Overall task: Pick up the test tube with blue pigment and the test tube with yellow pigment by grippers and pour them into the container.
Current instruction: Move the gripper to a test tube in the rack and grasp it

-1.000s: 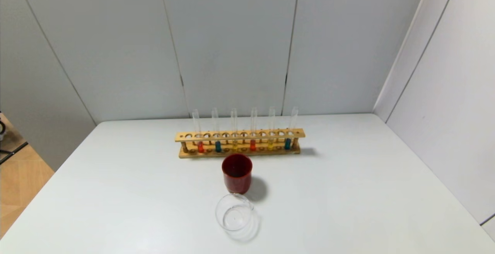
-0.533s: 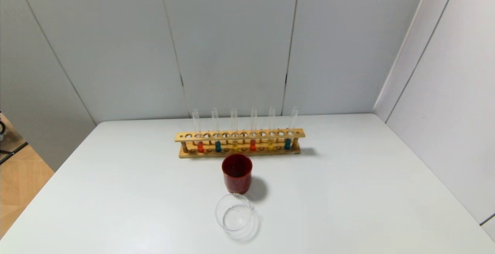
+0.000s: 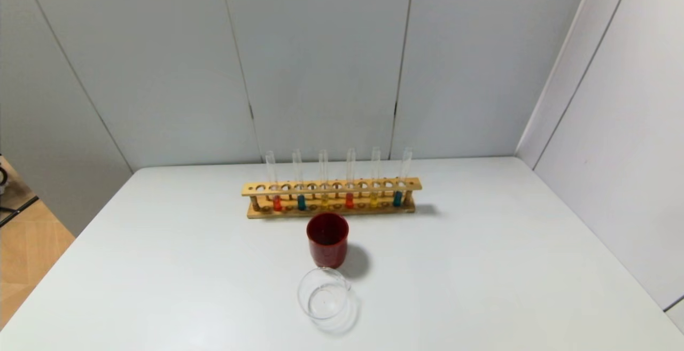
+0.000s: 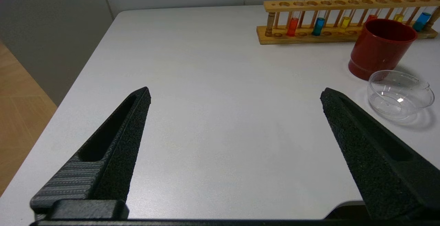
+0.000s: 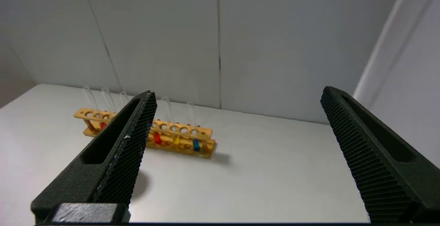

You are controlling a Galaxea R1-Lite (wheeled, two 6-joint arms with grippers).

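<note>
On white table (image 3: 481, 265) | grey panel walls (image 3: 320, 62) behind | wood floor (image 3: 26, 249) left

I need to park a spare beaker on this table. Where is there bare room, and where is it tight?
Bare tabletop lies right of the red cup and rack, and equally on their left. It is crowded down the middle: rack, red cup and glass container stand in a close line, cup just before the rack.

A lab: wooden test tube rack (image 3: 330, 197) on white table (image 3: 481, 265).
</note>
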